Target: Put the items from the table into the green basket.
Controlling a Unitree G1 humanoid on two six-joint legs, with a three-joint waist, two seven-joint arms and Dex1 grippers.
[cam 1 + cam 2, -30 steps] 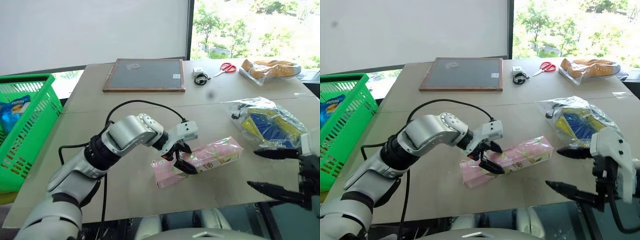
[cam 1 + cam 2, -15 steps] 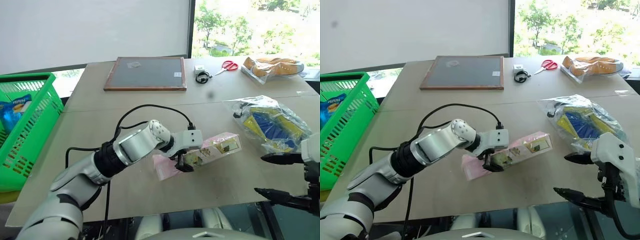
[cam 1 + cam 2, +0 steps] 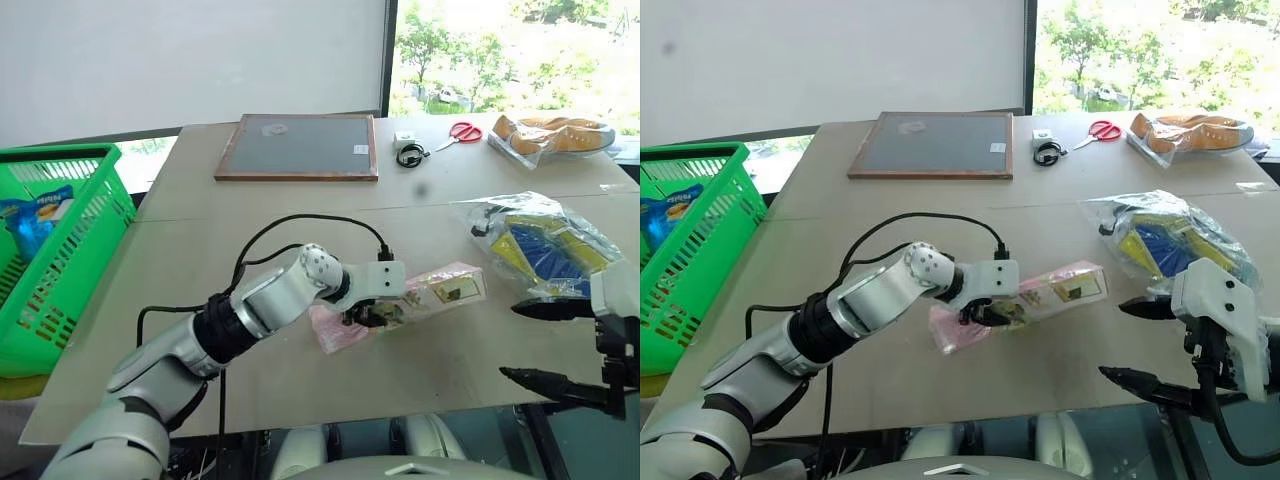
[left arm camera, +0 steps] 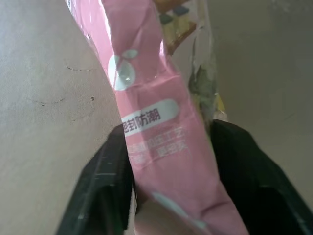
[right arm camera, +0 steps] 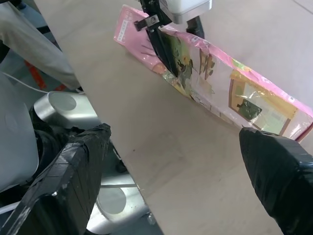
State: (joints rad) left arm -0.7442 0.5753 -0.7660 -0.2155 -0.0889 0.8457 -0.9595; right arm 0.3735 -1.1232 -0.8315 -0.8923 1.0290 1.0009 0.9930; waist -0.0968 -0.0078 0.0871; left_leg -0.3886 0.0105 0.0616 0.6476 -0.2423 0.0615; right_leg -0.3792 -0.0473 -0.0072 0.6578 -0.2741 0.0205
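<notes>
pink box (image 4: pixel 161 127): glossy film wrap, creased, catching the light
table (image 3: pixel 250 240): matt beige-grey top, smooth, with faint scuffs
green basket (image 3: pixel 95 215): bright moulded plastic, slightly shiny
clear bag (image 3: pixel 540 245): thin crinkly transparent plastic, shiny
left gripper (image 3: pixel 985 313): matt black fingers under a smooth white plastic housing
right gripper (image 5: pixel 181 181): fingers wrapped in dull black tape, wrinkled
framed board (image 3: pixel 297 147): wood frame around a matt dark-grey panel

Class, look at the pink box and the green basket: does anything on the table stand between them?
Nothing visible does. The left gripper is shut on the pink box, and the table is bare toward the green basket.
</notes>
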